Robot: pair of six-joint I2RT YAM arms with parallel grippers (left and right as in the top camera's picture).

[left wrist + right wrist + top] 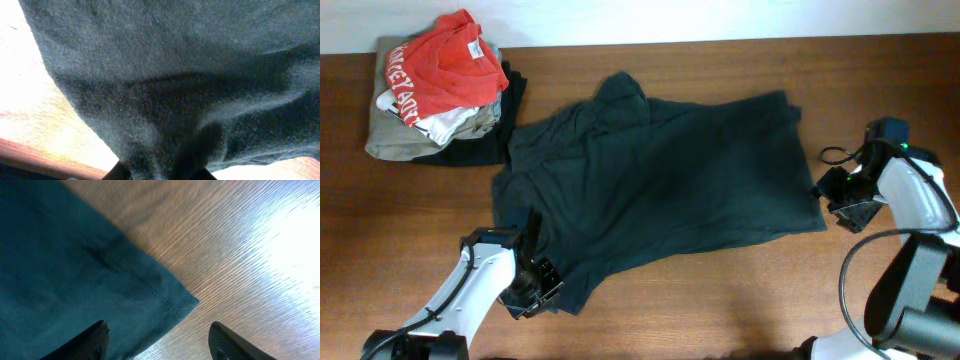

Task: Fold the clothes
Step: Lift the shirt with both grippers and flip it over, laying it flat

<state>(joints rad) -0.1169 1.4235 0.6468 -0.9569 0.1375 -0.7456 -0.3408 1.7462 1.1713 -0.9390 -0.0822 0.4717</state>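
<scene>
The clothes (660, 190), a dark teal T-shirt, lie spread and rumpled across the middle of the wooden table (720, 300). My left gripper (535, 285) is at the shirt's near-left corner. In the left wrist view the dark fabric (165, 90) fills the frame and bunches down between the fingers, which are still partly open. My right gripper (835, 195) is at the shirt's right edge. In the right wrist view it (160, 342) stands open, one finger over the cloth and one over bare wood, with the hemmed corner (170, 300) just ahead of it.
A pile of other garments (440, 90), a red shirt with white lettering on top of beige-grey cloth, sits at the back left corner, touching the dark shirt's sleeve area. A black cable (835, 155) loops near the right arm.
</scene>
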